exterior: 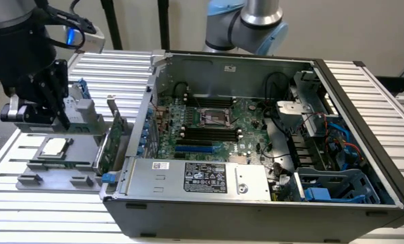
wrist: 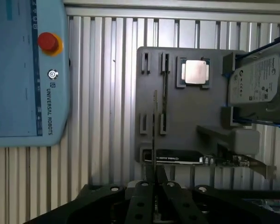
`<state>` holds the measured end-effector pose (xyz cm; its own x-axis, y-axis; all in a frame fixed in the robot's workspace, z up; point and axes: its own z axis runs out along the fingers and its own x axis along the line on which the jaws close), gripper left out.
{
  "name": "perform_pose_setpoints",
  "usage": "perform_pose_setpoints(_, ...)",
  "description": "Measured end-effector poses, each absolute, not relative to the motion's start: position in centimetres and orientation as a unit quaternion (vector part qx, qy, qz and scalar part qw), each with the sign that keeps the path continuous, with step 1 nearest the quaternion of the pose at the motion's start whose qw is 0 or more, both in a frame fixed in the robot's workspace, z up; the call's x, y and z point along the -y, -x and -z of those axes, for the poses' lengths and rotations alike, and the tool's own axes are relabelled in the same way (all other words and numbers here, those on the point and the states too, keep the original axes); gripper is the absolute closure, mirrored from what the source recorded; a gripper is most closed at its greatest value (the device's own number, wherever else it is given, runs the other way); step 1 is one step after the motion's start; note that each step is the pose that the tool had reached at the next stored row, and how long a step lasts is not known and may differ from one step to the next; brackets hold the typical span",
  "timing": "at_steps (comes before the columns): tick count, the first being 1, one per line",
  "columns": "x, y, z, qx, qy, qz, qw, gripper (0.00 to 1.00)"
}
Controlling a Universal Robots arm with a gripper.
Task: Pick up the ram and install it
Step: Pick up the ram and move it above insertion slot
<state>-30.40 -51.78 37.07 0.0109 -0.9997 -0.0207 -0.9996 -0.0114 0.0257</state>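
The ram [wrist: 154, 130] shows edge-on in the wrist view as a thin upright sliver, and my gripper [wrist: 154, 176] is shut on its near end. It hangs above the grey fixture plate [wrist: 186, 116], beside a narrow dark holder slot [wrist: 164, 93]. In the exterior view my gripper [exterior: 61, 119] points down over the plate [exterior: 59, 175], on that view's left, well apart from the open computer case [exterior: 256, 203]. The motherboard's black memory slots [exterior: 209, 133] lie in the middle of the case.
On the fixture sit a silver processor [wrist: 195, 72], a broad green expansion card [exterior: 112, 140] and a hard drive with blue rails [wrist: 259, 86]. A teach pendant with a red button [wrist: 49, 42] lies on the ribbed table. A silver power supply [exterior: 195, 178] fills the case's front.
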Motion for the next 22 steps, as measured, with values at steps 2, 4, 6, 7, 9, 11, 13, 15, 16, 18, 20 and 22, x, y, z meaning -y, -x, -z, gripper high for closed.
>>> perform_pose_setpoints(2, 51.8, 29.5, -37.8, 0.703, -0.711, 0.017, 0.001, 1.00)
perform_pose_setpoints(4, 51.8, 28.6, -38.4, 0.703, -0.711, 0.017, 0.001, 1.00)
perform_pose_setpoints(6, 51.8, 27.5, -39.1, 0.703, -0.711, 0.018, 0.000, 1.00)
perform_pose_setpoints(7, 51.8, 27.0, -39.3, 0.703, -0.711, 0.018, 0.000, 1.00)
perform_pose_setpoints(9, 51.8, 26.0, -39.7, 0.703, -0.711, 0.019, 0.000, 1.00)
perform_pose_setpoints(11, 51.8, 24.2, -40.1, 0.703, -0.711, 0.020, -0.002, 1.00)
perform_pose_setpoints(13, 51.8, 23.3, -40.2, 0.703, -0.711, 0.020, -0.002, 1.00)
perform_pose_setpoints(15, 51.8, 22.0, -40.2, 0.703, -0.711, 0.021, -0.003, 1.00)
perform_pose_setpoints(16, 51.8, 21.6, -40.2, 0.703, -0.711, 0.021, -0.003, 1.00)
perform_pose_setpoints(18, 51.8, 20.7, -40.2, 0.703, -0.711, 0.022, -0.004, 1.00)
perform_pose_setpoints(20, 51.7, 19.7, -40.2, 0.703, -0.711, 0.022, -0.004, 1.00)
perform_pose_setpoints(22, 51.7, 18.8, -40.2, 0.703, -0.711, 0.023, -0.004, 1.00)
